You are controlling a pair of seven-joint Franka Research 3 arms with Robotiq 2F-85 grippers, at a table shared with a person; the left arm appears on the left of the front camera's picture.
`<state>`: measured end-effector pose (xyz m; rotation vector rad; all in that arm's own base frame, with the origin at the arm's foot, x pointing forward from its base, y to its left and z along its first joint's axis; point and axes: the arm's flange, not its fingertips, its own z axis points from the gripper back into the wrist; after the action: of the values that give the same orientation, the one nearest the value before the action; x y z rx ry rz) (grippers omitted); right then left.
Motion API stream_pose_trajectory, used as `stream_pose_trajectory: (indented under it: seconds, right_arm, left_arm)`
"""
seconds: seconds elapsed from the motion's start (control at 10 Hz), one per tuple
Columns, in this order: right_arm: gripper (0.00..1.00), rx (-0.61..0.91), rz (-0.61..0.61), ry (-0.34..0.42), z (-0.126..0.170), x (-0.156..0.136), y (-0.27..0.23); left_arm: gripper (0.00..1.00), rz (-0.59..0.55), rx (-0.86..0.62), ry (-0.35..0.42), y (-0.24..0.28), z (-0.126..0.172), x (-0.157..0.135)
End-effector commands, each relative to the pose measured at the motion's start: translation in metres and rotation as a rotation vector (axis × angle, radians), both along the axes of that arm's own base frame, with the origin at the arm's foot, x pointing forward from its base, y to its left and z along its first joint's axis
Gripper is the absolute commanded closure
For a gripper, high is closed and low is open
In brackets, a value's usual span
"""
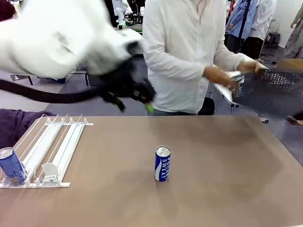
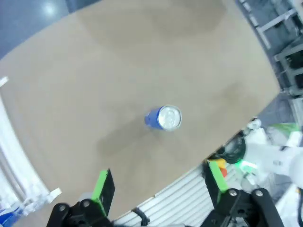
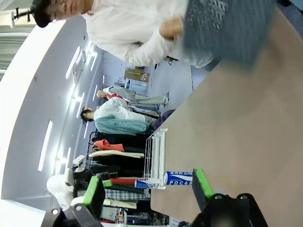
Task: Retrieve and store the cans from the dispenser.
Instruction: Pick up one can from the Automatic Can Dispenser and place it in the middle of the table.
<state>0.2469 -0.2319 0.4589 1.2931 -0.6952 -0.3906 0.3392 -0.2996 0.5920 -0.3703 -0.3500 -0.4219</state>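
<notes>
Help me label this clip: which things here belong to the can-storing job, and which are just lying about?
Job: upright blue can standing alone; white dispenser; second blue can at its near end; grey basket the person holds, probably for storage.
Lying about: purple cloth beside the dispenser.

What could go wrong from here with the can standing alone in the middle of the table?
The open left pincer hangs above the blue can and its arm is motion-blurred; a fast, off-centre descent might tip the can.
The person holds the dark basket near the table's far right corner, so a hand-off there could crowd their hands.
</notes>
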Motion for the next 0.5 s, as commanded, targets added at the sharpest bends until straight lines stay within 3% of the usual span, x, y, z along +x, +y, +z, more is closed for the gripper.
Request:
stream_pose_trajectory:
  seconds: [0.0,0.2,0.4]
  right_arm:
    - [0.00,0.013,-0.010,-0.028,0.005,0.003,0.000]
    - [0.00,0.013,-0.010,-0.028,0.005,0.003,0.000]
    - [0.00,0.013,-0.010,-0.028,0.005,0.003,0.000]
  left_arm:
    - [0.00,0.128,-0.109,0.042,0.113,0.017,0.006]
    - [0.00,0.253,-0.281,0.118,0.231,0.035,0.014]
    - [0.00,0.382,-0.509,0.202,0.346,0.025,0.004]
